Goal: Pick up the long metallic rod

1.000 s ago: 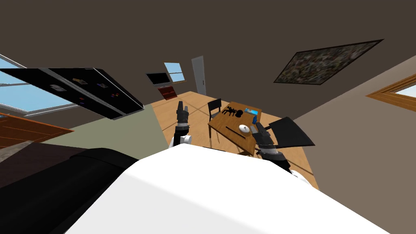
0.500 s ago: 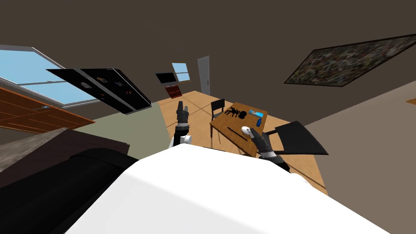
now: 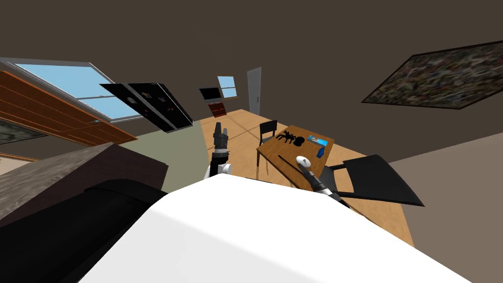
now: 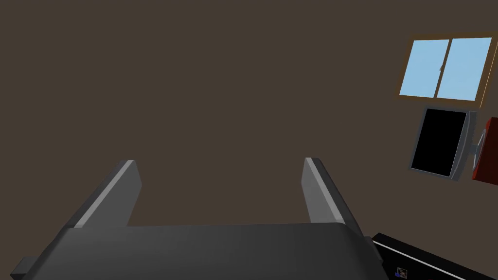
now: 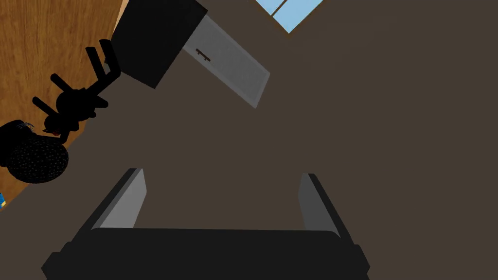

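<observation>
A long thin rod (image 3: 289, 164), drawn dark, lies on the wooden table (image 3: 275, 147) along its near edge. My right gripper (image 3: 301, 170) is over the table's near corner, close to the rod's near end and beside a white round object (image 3: 303, 160). In the right wrist view the right gripper (image 5: 221, 176) is open and holds nothing. It looks past the table's far end (image 5: 29, 53) at a wall. My left gripper (image 3: 220, 131) is raised left of the table. The left wrist view shows that gripper (image 4: 219, 163) open and empty.
On the table lie a black spider-like figure (image 3: 285, 136) (image 5: 73, 102), a black round object (image 3: 299, 141) (image 5: 34, 160) and blue items (image 3: 319, 142). A black chair (image 3: 267, 130) stands at the far side and another black chair (image 3: 378, 179) at the right. Dark counter (image 3: 73, 172) at left.
The whole head view has swung, so I have turned and the table now sits further right. My right gripper has dropped back from the blue items toward the rod's near end.
</observation>
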